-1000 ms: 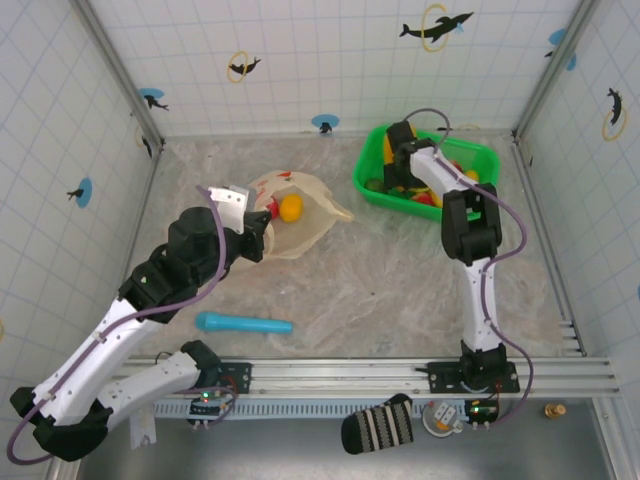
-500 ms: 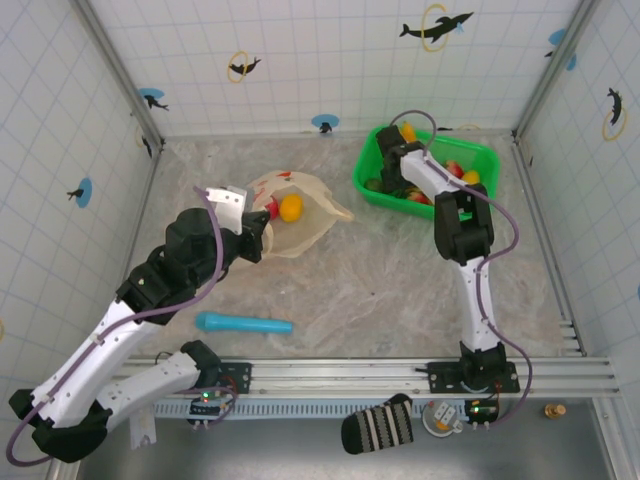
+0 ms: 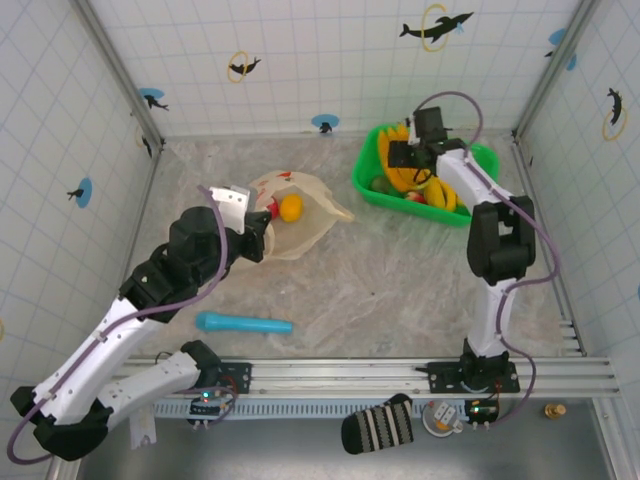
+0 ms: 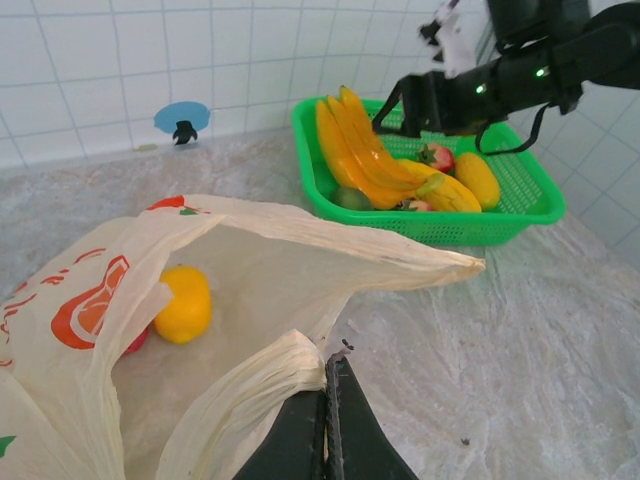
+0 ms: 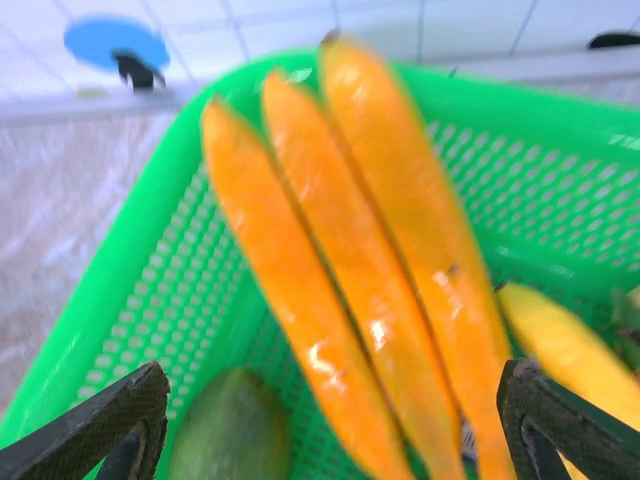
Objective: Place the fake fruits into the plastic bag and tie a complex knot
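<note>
Bag (image 3: 300,228) lies on the table (image 3: 380,290) left of centre, mouth open toward the basket (image 3: 362,182). Inside it sit an orange fruit (image 3: 291,207) and, touching that, a red fruit (image 3: 272,208) half hidden by the bag wall.

Left gripper (image 3: 262,240) is at the bag's near rim. In the wrist view its jaws are pressed together with the gathered rim of the bag (image 4: 250,270) pinched at the tips (image 4: 330,400).

Right gripper (image 3: 405,158) hangs over the left end of the basket, jaws spread wide, nothing held. From the right wrist, the gripper (image 5: 330,400) sits just above the bananas (image 5: 340,270). They lean on the basket wall (image 5: 130,300), with a green fruit (image 5: 235,430) beside them.

A strawberry (image 4: 437,155) and a yellow fruit (image 4: 478,178) are also in the basket. Blue tube (image 3: 243,324) lies near the left arm, apart from the bag.
</note>
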Robot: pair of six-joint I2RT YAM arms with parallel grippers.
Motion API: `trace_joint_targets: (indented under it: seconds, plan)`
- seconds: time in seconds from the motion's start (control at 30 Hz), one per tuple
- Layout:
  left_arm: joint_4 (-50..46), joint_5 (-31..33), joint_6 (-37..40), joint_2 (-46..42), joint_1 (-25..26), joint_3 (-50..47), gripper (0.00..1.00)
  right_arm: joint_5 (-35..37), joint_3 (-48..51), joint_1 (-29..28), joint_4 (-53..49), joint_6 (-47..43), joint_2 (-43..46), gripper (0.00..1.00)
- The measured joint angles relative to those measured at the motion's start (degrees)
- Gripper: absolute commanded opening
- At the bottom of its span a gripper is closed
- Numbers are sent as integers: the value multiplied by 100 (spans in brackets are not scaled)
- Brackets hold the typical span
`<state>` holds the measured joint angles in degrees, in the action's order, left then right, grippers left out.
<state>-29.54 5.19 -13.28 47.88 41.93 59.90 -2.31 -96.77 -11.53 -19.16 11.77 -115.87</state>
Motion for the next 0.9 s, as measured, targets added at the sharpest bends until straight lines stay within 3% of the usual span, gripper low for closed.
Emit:
trace_joint_targets:
  seconds: [0.37, 0.5, 0.7, 0.9]
  plan:
    - [-15, 0, 87, 181, 0, 68, 0, -1419, 59, 566, 734, 79, -883, 89]
    - [-59, 2, 87, 282, 0, 138, 0, -1373, 192, 588, 745, 35, -960, 88]
    - [-48, 20, 87, 350, 0, 205, 0, -673, 1266, 479, 874, 595, -181, 80]
    - [-22, 11, 85, 365, 0, 205, 0, -804, 2247, 896, 1469, 2142, 986, 72]
